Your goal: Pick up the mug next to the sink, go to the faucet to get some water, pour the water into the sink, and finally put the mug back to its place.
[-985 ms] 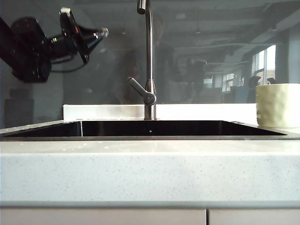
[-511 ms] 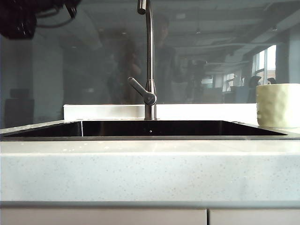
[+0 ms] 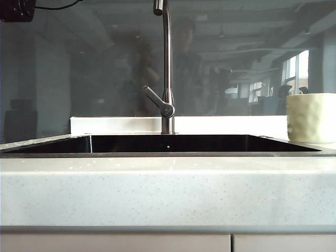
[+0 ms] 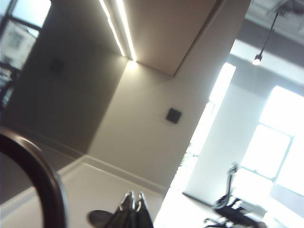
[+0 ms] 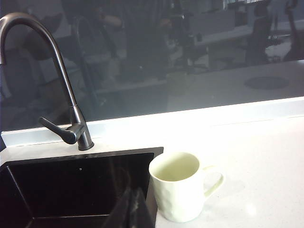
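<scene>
Open counter surrounds the mug (image 5: pixel 179 192); faucet (image 5: pixel 57 71) stands apart.

Pale speckled countertop (image 3: pixel 168 189) w/ cabinet fronts (image 3: pixel 115 243) below, backed by a dark glossy glass wall panel (image 3: pixel 94 73) mirroring an office interior & bright windows (image 3: pixel 296 71). Left wrist view: beige walls, two ceiling light strips (image 4: pixel 116 28), a pendant lamp (image 4: pixel 257 59), a small dark wall plate (image 4: pixel 173 115), an office chair (image 4: pixel 232 209) near sunlit windows.

mug (image 3: pixel 311 118) right of sink (image 3: pixel 168 143); faucet (image 3: pixel 166 68) behind sink.
</scene>
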`<state>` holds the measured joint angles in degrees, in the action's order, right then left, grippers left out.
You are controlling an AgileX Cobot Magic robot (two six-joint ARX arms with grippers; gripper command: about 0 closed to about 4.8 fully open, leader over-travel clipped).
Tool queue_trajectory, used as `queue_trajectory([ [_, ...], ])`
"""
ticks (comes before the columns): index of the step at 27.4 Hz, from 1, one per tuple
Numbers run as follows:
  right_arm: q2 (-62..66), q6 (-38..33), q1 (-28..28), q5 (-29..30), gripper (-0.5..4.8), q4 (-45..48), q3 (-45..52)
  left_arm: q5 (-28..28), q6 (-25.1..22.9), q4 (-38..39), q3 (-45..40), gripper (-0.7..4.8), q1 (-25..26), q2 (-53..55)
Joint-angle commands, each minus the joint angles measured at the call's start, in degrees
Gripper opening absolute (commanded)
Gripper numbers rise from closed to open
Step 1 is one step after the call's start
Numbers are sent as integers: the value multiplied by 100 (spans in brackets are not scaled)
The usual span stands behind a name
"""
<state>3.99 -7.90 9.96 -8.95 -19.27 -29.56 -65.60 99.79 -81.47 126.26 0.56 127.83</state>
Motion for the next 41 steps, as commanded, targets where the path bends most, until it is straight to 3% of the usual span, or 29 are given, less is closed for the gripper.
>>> queue_trajectory([
  [1, 2, -2, -4, -11, -8, 98, -28, -7, 243, -61, 26, -4, 11, -63],
  [13, 2, -2, -2, -11, -8, 98, -28, -52, 229, 20, 22, -4, 11, -59],
  [19, 2, -2, -4, -11, -8, 101, -28, 61, -498, 101, 20, -4, 87, -59],
  [23, 2, -2, -4, -13, -8, 101, -28, 44, -927, 651, 13, -4, 85, -116],
  [25, 2, -2, -4, -11, -8, 101, -28, 39, -1427, 1373, 9, -4, 85, -271],
  [27, 2, -2, 0, -11, -8, 101, -28, 48, -2304, 2645, 9, -4, 63, -581],
  [29, 2, -2, 0, -13, -8, 101, -28, 227, -3751, 4579, 9, -4, 37, -1038],
  [30, 2, -2, 0, -13, -8, 101, -28, 540, -4760, 5840, 9, -4, -33, -1333],
  [32, 2, -2, 0, -11, -8, 101, -28, 1606, -6284, 7886, 9, -4, -157, -1845],
  [34, 2, -2, 0, -11, -8, 101, -28, 3322, -7455, 9659, 9, -4, -313, -2411],
  [37, 2, -2, -2, -13, -8, 101, -28, 5659, -8828, 11204, 9, -4, -758, -3252],
  [39, 0, -2, -4, -9, -8, 101, -28, 5777, -9501, 11545, -33, -4, -977, -3805],
  [41, 2, -2, -2, -2, -8, 101, -28, 5702, -9639, 11654, -179, -4, -1069, -4242],
])
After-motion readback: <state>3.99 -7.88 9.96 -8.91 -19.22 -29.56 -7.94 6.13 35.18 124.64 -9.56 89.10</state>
